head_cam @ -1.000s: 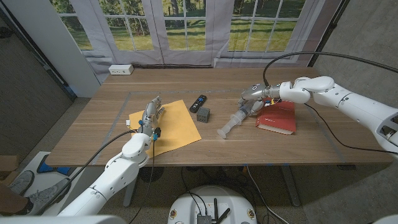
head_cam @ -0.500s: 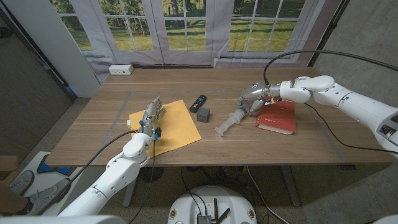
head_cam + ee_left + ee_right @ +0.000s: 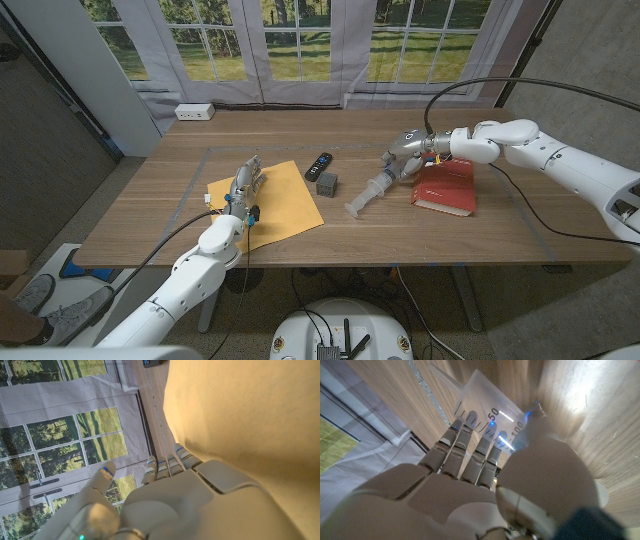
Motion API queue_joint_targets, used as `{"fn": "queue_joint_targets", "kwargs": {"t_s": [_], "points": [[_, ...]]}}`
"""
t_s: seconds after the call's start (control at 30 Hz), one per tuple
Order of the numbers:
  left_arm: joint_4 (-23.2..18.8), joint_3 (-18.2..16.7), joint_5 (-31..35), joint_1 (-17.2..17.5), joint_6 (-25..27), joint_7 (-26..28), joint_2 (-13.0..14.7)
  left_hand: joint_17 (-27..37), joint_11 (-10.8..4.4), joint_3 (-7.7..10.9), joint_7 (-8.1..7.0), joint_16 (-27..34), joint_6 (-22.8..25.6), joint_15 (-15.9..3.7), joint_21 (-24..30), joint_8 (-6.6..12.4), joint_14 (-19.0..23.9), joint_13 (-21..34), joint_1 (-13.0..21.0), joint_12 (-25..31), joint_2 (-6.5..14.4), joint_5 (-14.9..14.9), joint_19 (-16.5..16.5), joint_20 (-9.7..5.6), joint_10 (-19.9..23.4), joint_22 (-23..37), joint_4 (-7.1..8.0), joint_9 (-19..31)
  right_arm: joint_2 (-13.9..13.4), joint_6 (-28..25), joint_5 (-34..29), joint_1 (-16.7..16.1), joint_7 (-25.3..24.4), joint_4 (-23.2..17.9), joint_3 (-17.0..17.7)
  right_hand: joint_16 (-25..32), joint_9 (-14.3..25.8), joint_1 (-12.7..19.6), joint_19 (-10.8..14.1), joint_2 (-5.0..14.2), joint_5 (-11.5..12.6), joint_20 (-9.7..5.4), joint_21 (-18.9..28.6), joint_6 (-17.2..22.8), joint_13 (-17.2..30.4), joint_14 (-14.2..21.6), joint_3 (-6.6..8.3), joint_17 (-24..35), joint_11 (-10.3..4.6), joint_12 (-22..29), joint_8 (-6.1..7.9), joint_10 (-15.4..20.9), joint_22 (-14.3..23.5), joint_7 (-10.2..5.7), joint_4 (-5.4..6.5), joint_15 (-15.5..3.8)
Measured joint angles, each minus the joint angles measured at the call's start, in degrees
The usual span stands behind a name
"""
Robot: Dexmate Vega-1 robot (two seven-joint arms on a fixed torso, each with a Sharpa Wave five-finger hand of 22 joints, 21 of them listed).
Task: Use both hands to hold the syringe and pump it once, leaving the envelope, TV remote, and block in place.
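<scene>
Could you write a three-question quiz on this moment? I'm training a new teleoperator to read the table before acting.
1. True or false: the left hand grips the syringe.
2. Which hand has its fingers on the syringe's barrel? A) left B) right C) both
3. Fill in: the red book lies under the ____ arm.

Key:
1. False; it sits over the yellow envelope, apart from the syringe.
2. B; the right hand has its fingers on the marked barrel.
3. Right; the TV remote and block lie mid-table.
</scene>
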Motion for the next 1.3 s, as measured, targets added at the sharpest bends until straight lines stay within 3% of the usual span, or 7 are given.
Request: {"fn": "queue_joint_targets", "kwargs": {"t_s": [0.3, 0.33, 0.57, 1.3], "points": [[-0.2, 0.0, 0.1, 0.2, -0.2, 0.2, 0.0, 0.0, 0.00, 0.00, 0.00, 0.0, 0.0, -0.01, 0.0, 0.00, 0.0, 0.0, 0.0, 0.0, 0.0, 0.0, 0.3, 0.31, 0.0, 0.0, 0.00, 0.0, -0.1, 0.4, 1.4, 0.0, 1.4, -0.8, 0.7, -0.1, -0.1, 0.0, 1.6, 0.00, 0.6, -0.03, 0.0, 0.3, 1.1, 4.0, 0.23, -1.0, 0.00, 0.1, -0.51, 0.0, 0.0, 0.30, -0.23, -0.82], [-0.2, 0.0, 0.1, 0.3, -0.2, 0.2, 0.0, 0.0, 0.00, 0.00, 0.00, 0.0, 0.0, -0.01, 0.0, 0.00, 0.0, 0.0, 0.0, 0.0, 0.0, 0.0, 0.3, 0.31, 0.0, 0.0, 0.00, 0.0, -0.3, 0.4, 1.7, 0.0, 1.7, -1.2, 1.0, -0.2, -0.2, 0.0, 1.7, 0.00, 0.6, -0.16, 0.0, 0.9, 1.2, 4.5, 0.21, -1.0, 0.02, 0.2, -0.78, 0.0, 0.0, 0.92, -0.21, -0.99], [-0.2, -0.1, 0.1, 0.3, -0.4, 0.2, 0.0, 0.0, -0.32, 0.00, 0.00, 0.0, 0.0, -0.01, 0.0, 0.00, 0.0, 0.0, 0.0, 0.0, 0.0, 0.0, 0.3, 0.31, 0.3, 0.0, 0.00, 0.0, -0.8, 0.1, 3.5, -0.6, 3.5, -3.3, 2.5, -0.3, -0.3, 0.0, 2.4, 0.00, 0.6, -0.01, -0.4, 1.6, 1.5, 7.5, -1.31, -1.2, -0.42, 0.1, -1.31, 1.0, 0.0, 1.65, 0.16, -1.85], [-0.9, -0.4, 0.5, 0.2, -0.8, -0.7, 0.9, 0.0, -0.31, 0.24, 0.01, 0.0, 0.0, -0.01, 0.0, 0.00, 0.0, 0.0, 0.0, 0.0, 0.0, 0.2, 0.3, 0.31, 0.3, 0.0, 0.23, 0.0, -0.7, -4.7, 14.1, -5.3, 7.7, -7.2, 8.7, -0.7, -0.2, 0.0, 2.4, -0.02, 0.6, -0.01, -0.9, 3.1, 2.1, 10.7, -2.89, -0.6, -0.42, -0.5, -2.64, 2.3, 0.0, 3.06, 0.32, -2.73]]}}
